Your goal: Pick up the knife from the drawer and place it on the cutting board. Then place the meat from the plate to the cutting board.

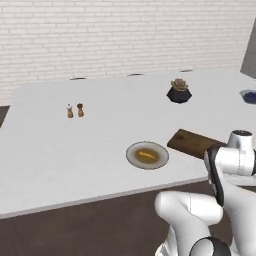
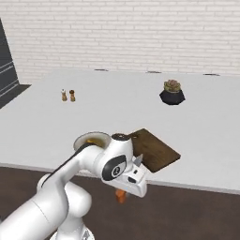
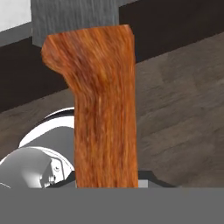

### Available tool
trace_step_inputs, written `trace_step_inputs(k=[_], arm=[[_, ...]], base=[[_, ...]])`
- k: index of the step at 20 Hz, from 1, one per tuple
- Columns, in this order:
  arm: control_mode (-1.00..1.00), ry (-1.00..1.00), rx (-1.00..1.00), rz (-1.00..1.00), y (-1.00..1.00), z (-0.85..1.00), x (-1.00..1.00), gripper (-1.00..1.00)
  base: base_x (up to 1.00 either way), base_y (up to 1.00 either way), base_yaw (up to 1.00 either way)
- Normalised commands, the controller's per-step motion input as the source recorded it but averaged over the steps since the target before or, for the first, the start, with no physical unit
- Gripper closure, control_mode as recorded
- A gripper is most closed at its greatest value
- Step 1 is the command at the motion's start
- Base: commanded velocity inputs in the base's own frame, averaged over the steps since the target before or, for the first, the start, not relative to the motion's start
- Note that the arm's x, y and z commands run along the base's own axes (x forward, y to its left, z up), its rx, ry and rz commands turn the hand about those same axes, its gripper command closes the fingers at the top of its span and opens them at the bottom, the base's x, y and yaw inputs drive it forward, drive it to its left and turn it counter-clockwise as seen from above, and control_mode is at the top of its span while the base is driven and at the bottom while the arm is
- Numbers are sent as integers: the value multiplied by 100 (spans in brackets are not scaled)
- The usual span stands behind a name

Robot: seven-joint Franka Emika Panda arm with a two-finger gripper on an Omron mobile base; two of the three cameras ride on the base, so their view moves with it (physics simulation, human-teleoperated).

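One knife (image 3: 103,105) sits nearest to us, its orange-red wooden handle filling the middle of the hand view and its grey blade at the top. We see the gripper (image 2: 123,193) pinching that handle; in the right base view the orange handle pokes out below the hand, which hangs just in front of the counter's near edge, higher than the countertop. Behind the knife in the hand view we see dark brown wood-grain flooring.

Going farther, we meet the white counter (image 1: 60,150), broad and flat, with a dark brown front face below its near edge. Close to that edge lies the plate (image 1: 147,155), round with a pale rim and brownish centre, and the meat (image 1: 146,154) rests on it as a small orange-yellow lump. Just right of the plate lies the cutting board (image 1: 192,143), a dark brown rectangle set at an angle, with nothing on the part we can see.

Farther back and to the left stand two small shakers (image 1: 75,110), side by side. Far right of them we see a black plant pot (image 1: 179,93) with a small succulent. At the right edge of the left base view a blue dish (image 1: 249,96) is partly cut off. A white brick wall (image 1: 125,35) closes the room behind the counter.
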Motion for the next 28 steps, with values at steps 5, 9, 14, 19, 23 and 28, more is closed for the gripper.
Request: trace_step_inputs(k=[5, 9, 14, 19, 23, 28], arm=[[100, 0, 0, 0, 0, 0, 0, 100], [-100, 0, 1, 2, -2, 9, 29, 100], [-100, 0, 1, 20, -2, 29, 89, 100], [-100, 1, 0, 26, -35, 2, 84, 100], [-100, 1, 1, 20, -39, -26, 71, 100], [-100, 4, 0, 10, -7, -42, 81, 100]], base=[[47, -50, 26], [22, -16, 7], [0, 0, 0], [0, 0, 0], [0, 0, 0], [0, 0, 0]])
